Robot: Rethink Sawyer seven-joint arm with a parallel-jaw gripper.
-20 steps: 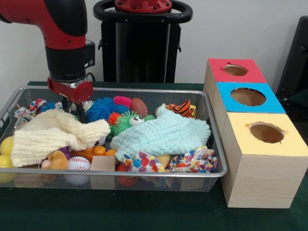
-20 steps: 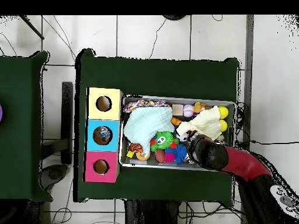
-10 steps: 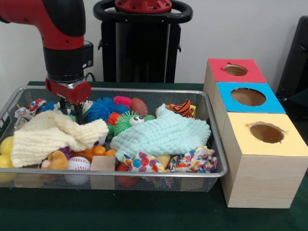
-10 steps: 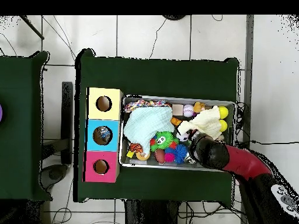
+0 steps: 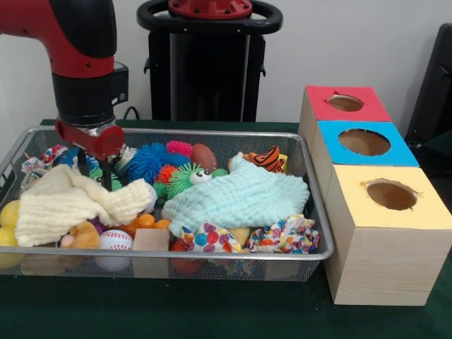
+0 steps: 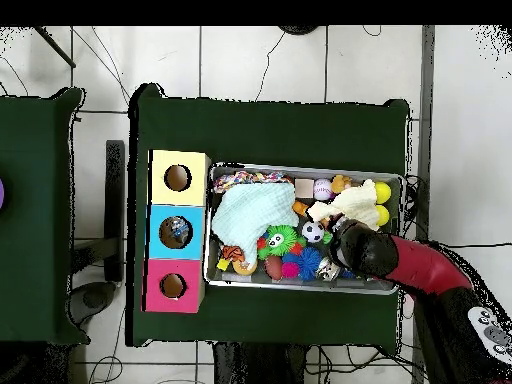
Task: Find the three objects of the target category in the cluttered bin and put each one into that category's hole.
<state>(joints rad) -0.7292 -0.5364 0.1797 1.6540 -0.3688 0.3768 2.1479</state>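
Front view — step: search phase, by my reading; tool (image 5: 94, 164) sits low at the left end of the wire bin (image 5: 212, 258), its dark tips at the far edge of the cream cloth (image 5: 74, 203).
Front view — tool state: open; the tips stand apart and do not pinch the cloth.
Front view — task things: target category not given; balls show along the bin's left and near side, e.g. baseball (image 5: 114, 241), yellow ball (image 5: 9, 212).
Front view — holes: red box (image 5: 344, 103) far, blue box (image 5: 364, 143) middle, yellow box (image 5: 390, 196) near, right of the bin on the green desk (image 5: 212, 311).
Front view — writing: none readable.
Overhead view — arm over the bin's right end; a black-and-white ball (image 6: 314, 232) lies bare just left of the tool.
Overhead view — next move: likely shift the cloth clear, then pick a ball.
Overhead view — writing: none.
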